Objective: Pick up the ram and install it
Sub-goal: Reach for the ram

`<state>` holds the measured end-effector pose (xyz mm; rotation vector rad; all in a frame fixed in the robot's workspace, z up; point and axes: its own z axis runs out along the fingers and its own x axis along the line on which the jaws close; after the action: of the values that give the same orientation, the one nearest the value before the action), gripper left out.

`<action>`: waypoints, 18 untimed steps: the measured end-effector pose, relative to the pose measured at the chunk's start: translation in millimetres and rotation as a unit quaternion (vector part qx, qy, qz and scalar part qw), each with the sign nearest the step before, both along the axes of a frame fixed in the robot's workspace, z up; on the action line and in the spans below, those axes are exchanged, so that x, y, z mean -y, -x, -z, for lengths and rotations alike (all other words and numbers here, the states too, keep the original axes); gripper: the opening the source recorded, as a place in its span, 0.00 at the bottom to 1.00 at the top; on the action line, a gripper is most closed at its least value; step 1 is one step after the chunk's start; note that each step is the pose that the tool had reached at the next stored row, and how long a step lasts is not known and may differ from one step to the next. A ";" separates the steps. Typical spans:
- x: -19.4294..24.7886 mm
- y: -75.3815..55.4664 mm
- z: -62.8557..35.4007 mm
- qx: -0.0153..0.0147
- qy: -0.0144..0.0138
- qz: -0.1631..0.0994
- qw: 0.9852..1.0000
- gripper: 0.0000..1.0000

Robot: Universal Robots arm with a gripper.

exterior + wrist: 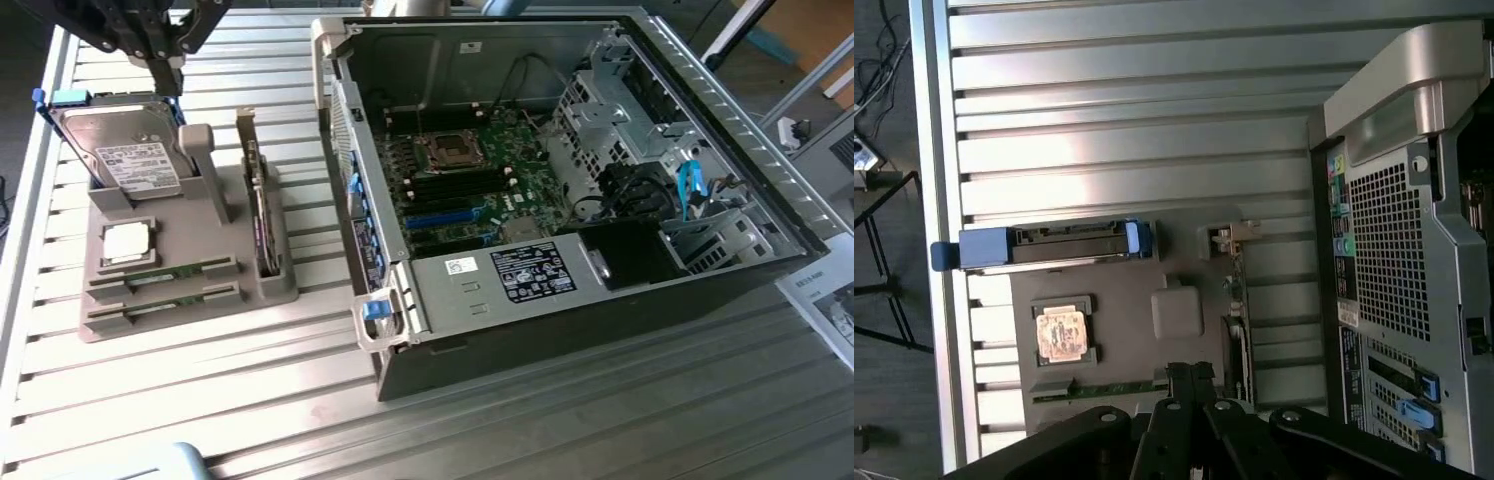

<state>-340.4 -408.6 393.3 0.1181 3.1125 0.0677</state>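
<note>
Pincer [1190, 372] nearest us, closed together and empty, above our grey holder [1119, 345], the ram [1104, 388] slotted in it, open computer case [400, 70] at the exterior view's right

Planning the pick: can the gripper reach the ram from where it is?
Probably yes. The ram lies uncovered in the grey holder, nothing above it; the gripper hangs over the hard drive nearby.

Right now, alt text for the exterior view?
The robot's hand hangs over the hard drive end of a gray holder on a slatted metal table. The holder also carries a processor chip, two green ram sticks and an upright dark card. On the exterior view's right, an open computer case exposes its motherboard.
</note>
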 end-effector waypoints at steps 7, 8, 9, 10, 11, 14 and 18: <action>17.5 0.0 0.0 0.000 0.000 0.000 1.000 0.10; 22.0 0.0 0.0 0.000 0.000 0.000 1.000 0.10; 26.6 0.0 -0.1 0.000 0.001 0.000 1.000 0.10; 32.6 -0.1 0.0 0.000 0.004 0.000 1.000 0.10; 38.3 0.0 0.0 0.000 0.007 0.000 1.000 0.10; 49.8 0.0 0.0 0.000 0.015 0.000 1.000 0.10; 67.6 0.0 0.1 0.000 0.031 0.000 1.000 0.10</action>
<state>-340.4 -476.2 393.1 0.1167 3.1108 -0.0297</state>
